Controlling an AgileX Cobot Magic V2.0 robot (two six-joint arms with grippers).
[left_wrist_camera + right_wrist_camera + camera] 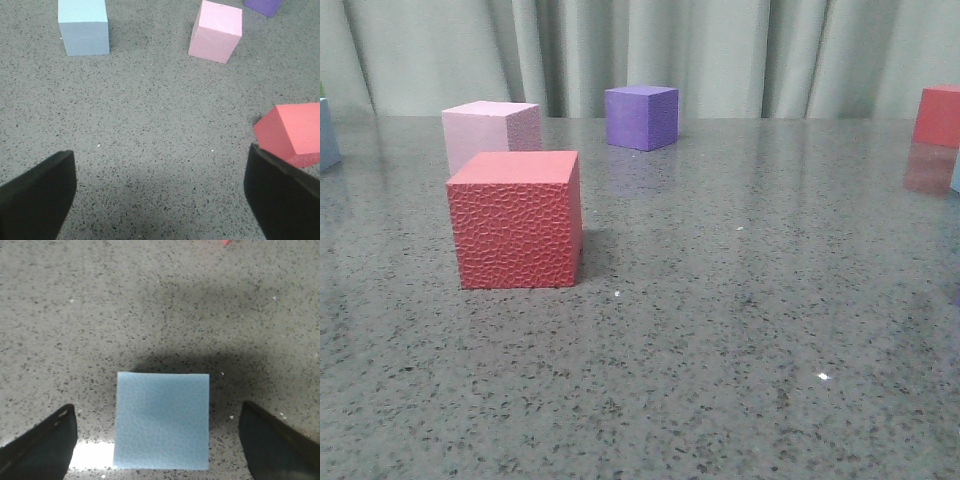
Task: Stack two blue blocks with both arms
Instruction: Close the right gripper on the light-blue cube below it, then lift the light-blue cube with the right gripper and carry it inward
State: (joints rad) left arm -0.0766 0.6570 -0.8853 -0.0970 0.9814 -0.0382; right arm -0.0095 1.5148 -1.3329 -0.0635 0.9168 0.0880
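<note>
Two pale sky-blue foam cubes noted on my speckled grey stone table (740, 330). One blue cube (162, 420) lies directly between my right gripper's (157, 447) spread fingers, untouched. My left gripper (160, 197) is likewise spread, empty, with the second blue cube (84, 27) well apart, beside a pink foam cube (216, 31).

Blue block (327, 135) and far red cube (938, 116) cut by front-view edges
</note>
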